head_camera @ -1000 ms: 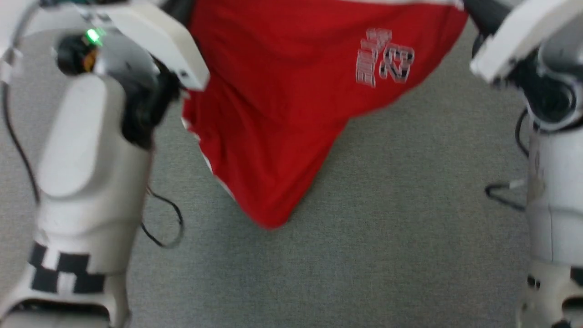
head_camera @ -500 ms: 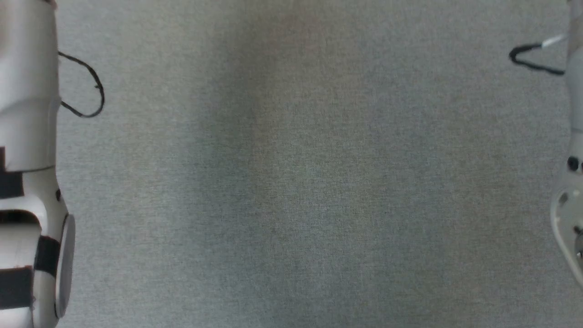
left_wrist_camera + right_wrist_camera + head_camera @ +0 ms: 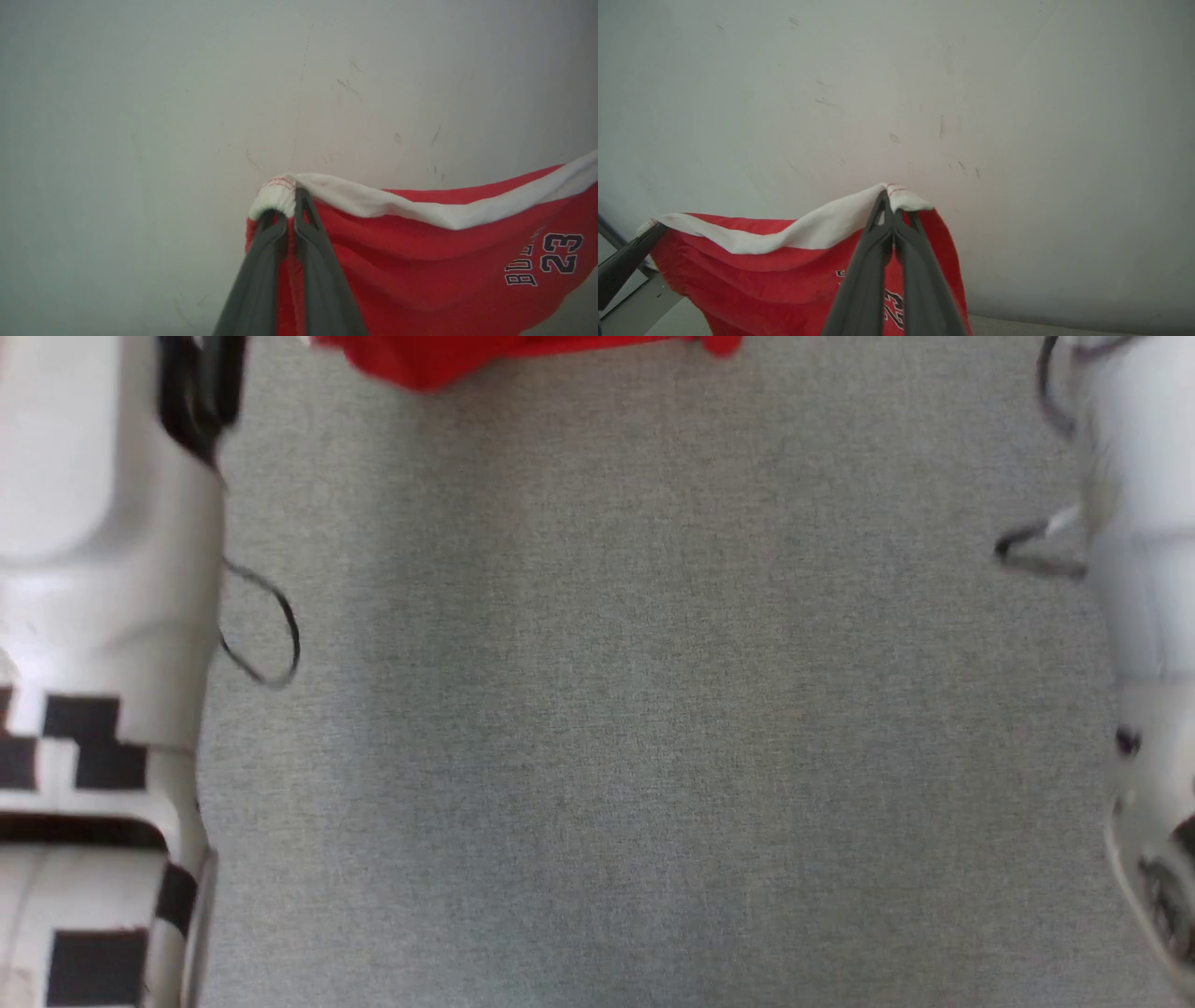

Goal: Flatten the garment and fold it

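Shorts (image 3: 420,252): red, thin, limp. They hang in the air between both arms, above the grey surface (image 3: 653,709); a red edge shows at its far side, blurred.
Left gripper (image 3: 290,212): jaws clamped on the left end of the white band (image 3: 420,210).
Right gripper (image 3: 891,205): jaws clamped on the right end.
Handling: light, floppy, probably slippery. Best held by the band, its firmest part.

Grey carpet floor (image 3: 635,709); scuffed pale wall (image 3: 187,93).

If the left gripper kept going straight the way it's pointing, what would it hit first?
Shut on the garment, the left gripper points at a pale scuffed wall. That would likely come first, though how far off is unclear.
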### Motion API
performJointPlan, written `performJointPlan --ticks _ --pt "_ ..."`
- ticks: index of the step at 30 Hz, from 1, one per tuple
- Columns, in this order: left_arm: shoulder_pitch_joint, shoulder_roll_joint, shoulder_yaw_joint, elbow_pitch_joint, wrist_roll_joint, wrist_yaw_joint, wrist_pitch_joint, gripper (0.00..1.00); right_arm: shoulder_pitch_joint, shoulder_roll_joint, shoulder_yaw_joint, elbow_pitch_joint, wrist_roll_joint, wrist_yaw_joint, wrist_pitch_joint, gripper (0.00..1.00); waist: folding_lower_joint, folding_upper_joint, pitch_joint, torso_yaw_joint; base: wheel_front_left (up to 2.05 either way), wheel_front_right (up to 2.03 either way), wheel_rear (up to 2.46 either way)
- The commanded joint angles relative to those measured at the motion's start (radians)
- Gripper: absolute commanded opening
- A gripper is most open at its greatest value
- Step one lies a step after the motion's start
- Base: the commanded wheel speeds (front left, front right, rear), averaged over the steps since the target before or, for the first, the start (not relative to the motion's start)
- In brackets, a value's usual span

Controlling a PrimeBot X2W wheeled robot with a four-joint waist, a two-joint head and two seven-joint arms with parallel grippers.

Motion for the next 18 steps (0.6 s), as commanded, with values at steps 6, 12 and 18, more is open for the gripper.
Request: performJointPlan --ticks 6,12,18 --pt "0.225 -0.015 0.009 -0.051 -0.061 -0.047 -0.057 0.00 0.275 -0.065 0.085 -0.167 0.156 -0.001 0.043 0.00 -0.0002 0.0001 -0.109 0.014 0.00 0.00 0.00" --pt "0.521 -0.049 -0.004 -0.179 -0.110 -0.063 -0.068 0.00 0.596 -0.145 0.115 -0.353 0.260 -0.001 0.118 0.00 -0.0002 0.0001 -0.224 0.026 0.00 0.00 0.00" --pt "0.845 -0.069 -0.029 -0.295 -0.160 -0.063 -0.057 0.00 0.932 -0.170 0.067 -0.491 0.312 -0.001 0.171 0.00 -0.0002 0.0001 -0.319 0.040 0.00 0.00 0.00"
